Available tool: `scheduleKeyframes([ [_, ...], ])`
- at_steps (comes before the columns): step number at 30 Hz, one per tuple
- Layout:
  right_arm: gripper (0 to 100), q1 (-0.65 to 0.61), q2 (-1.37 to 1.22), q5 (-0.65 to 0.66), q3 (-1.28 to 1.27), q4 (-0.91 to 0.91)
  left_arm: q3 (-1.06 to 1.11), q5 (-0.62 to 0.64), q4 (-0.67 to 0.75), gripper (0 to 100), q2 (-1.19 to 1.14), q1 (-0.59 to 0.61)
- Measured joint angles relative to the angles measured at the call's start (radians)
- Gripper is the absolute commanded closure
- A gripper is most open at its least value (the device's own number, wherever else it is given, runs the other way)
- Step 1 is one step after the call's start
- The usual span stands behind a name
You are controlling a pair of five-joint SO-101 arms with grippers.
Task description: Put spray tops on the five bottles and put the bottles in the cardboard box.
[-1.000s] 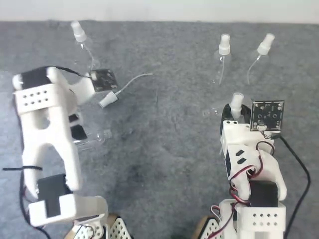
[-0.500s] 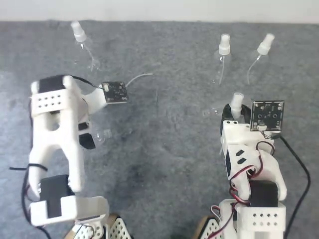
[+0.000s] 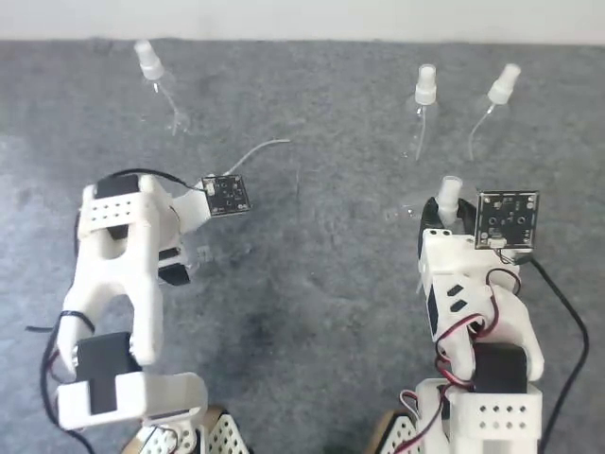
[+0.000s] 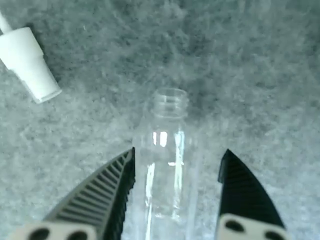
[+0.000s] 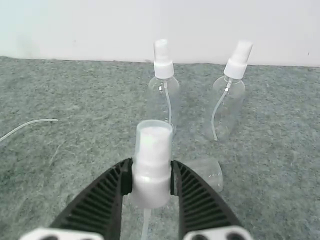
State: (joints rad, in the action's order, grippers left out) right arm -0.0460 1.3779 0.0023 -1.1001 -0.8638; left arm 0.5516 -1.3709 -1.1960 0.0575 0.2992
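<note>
Left gripper (image 4: pixel 179 151) is sitting spread wide around the capless clear plastic bottle (image 4: pixel 167 125) that's lying flat on the grey felt table (image 4: pixel 260 60), long axis running straight between the jaws, neck pointing away. Right gripper (image 5: pixel 151 172) is pinching a white spray top (image 5: pixel 151 145), well apart from it.

**Occlusions and cut-offs**

Left wrist view: the clear plastic open-necked bottle (image 4: pixel 167 150) lies between the fingers (image 4: pixel 112 195) of the left gripper (image 4: pixel 178 152), and its lower body runs off the picture edge. The loose white plastic spray top (image 4: pixel 30 65) is clipped at a corner.

High view: the left arm covers that top's head and the bottle, bar its neck.

Right wrist view: the dip tube of the second white spray top (image 5: pixel 151 145) leaves the frame. The right gripper (image 5: pixel 151 167) part-hides a clear bottle.
</note>
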Motion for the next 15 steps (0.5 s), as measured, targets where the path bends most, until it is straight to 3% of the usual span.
scheduleKeyframes([
  [7,99.0,0.0,0.0,0.0,0.0,0.0,-0.009,0.0,0.08,75,-0.173,0.003],
  [15,99.0,0.0,0.0,0.0,0.0,0.0,-0.095,0.0,-0.041,88,-0.216,0.012],
])
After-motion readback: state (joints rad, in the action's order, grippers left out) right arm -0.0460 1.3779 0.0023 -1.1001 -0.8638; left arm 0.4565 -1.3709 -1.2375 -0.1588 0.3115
